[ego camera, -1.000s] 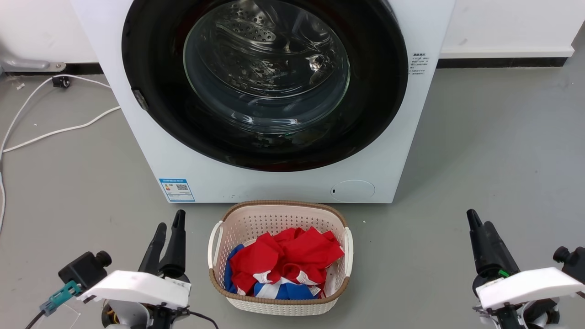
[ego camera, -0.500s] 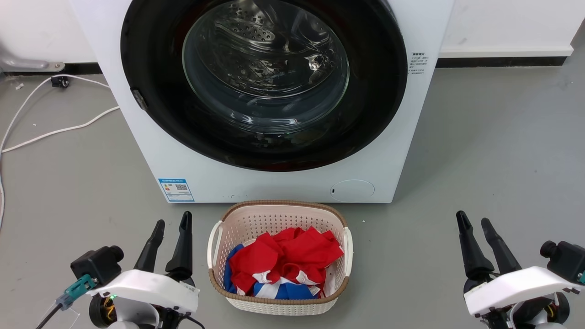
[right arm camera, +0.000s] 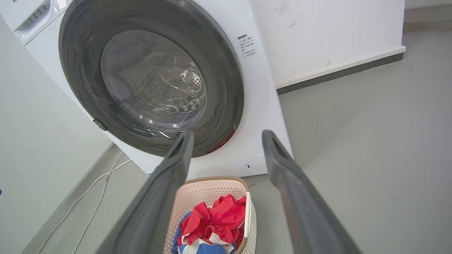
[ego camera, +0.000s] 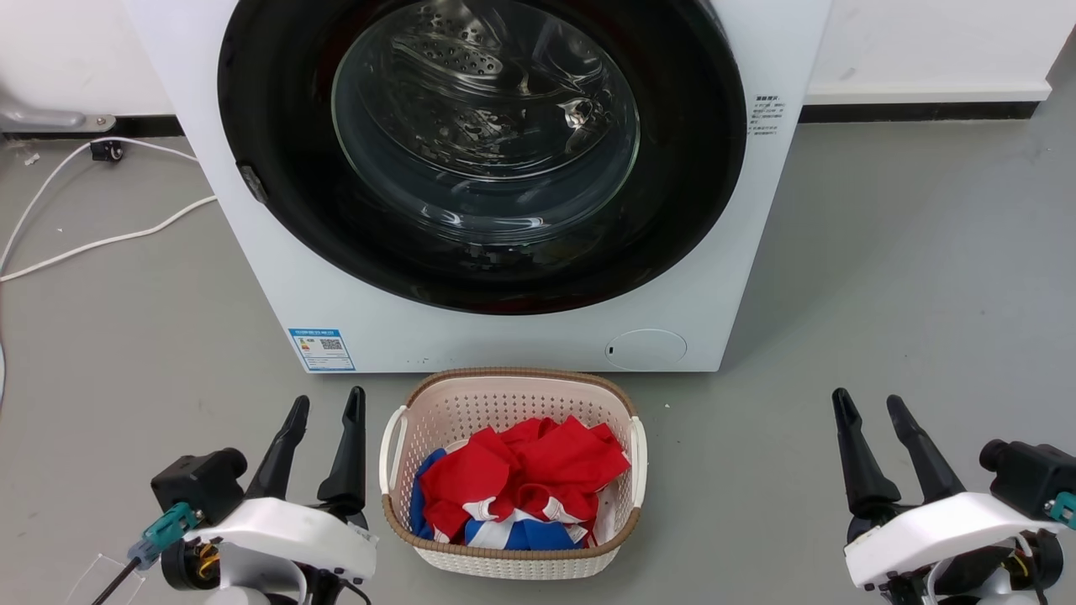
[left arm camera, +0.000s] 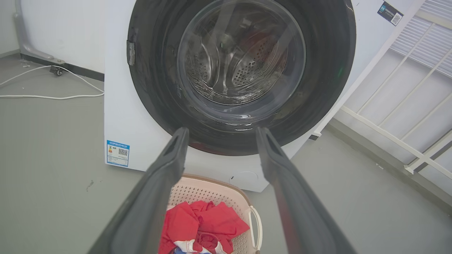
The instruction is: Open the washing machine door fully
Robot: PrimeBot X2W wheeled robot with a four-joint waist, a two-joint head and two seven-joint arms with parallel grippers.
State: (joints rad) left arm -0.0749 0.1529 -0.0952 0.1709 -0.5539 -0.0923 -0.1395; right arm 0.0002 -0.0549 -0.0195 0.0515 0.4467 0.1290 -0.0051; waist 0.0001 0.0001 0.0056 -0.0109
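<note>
The left fingers [ego camera: 343, 458] were spread apart and held nothing. The right fingers [ego camera: 856, 462] were spread apart too, with nothing between them. Both pairs pointed toward the washing machine [ego camera: 504, 340] and were well apart from it. Between the two pairs, a pale basket [ego camera: 393, 437] sat on the grey floor [ego camera: 908, 252], just in front of the machine. Red, blue and white clothes [ego camera: 521, 470] lay in it. The big round door [ego camera: 698, 168] was closed flat against the machine's front, a black ring around clear glass. A blue label [ego camera: 321, 349] was at the front's bottom left corner and a round cap [ego camera: 646, 349] was near the bottom right. A white cord [ego camera: 109, 239] lay on the floor to the left.
</note>
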